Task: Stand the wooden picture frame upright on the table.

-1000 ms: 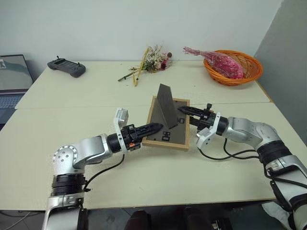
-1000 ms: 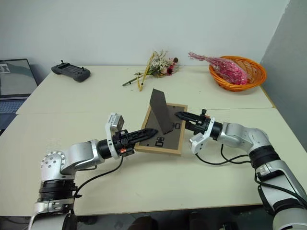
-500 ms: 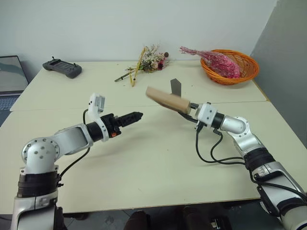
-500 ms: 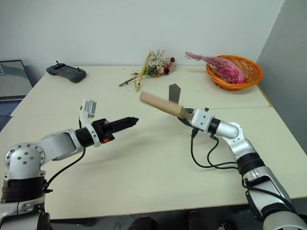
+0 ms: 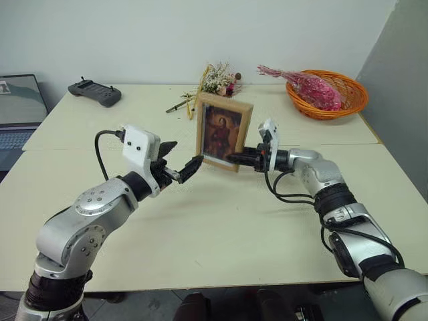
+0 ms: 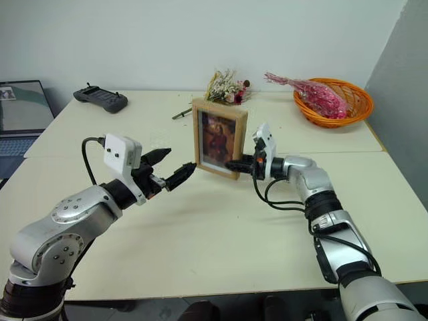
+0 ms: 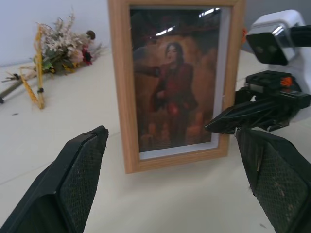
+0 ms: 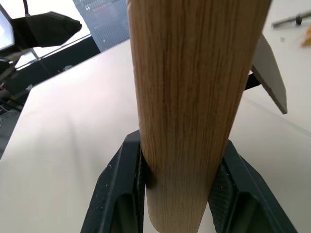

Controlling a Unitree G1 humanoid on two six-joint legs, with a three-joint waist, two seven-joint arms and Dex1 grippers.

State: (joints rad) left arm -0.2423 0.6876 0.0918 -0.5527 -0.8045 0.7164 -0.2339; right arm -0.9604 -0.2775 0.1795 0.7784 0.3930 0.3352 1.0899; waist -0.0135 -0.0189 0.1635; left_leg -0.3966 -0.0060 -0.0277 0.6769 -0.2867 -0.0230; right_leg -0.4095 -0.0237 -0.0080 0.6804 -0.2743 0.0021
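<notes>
Wooden picture frame (image 5: 223,132) upright near the middle of the table (image 5: 221,227), portrait side toward the robot, lower edge still in the air, clear of the tabletop. Clamped at its lower right side edge between the two black fingers of the right gripper (image 5: 232,159), one finger on the front and one on the back, as seen close in the right wrist view, where the light wood edge (image 8: 194,97) stands between both pads. Grey fold-out stand (image 8: 269,73) sticking out behind the frame. Left gripper (image 5: 179,162) just beside the frame on its left, apart from it, fingers spread wide and holding nothing; in the left wrist view both fingers (image 7: 73,179) framing the picture without touching. Behind the frame, near it, a small bunch of dried flowers (image 5: 217,80) lying on the table. Farther behind and to the right of the frame, an orange basket (image 5: 331,93) with a pink bunch (image 5: 307,85) in it. Well to the left of the frame and behind, a dark handheld controller (image 5: 93,92), and farther left still, at the table's end, a laptop (image 5: 20,107) with its screen lit.
</notes>
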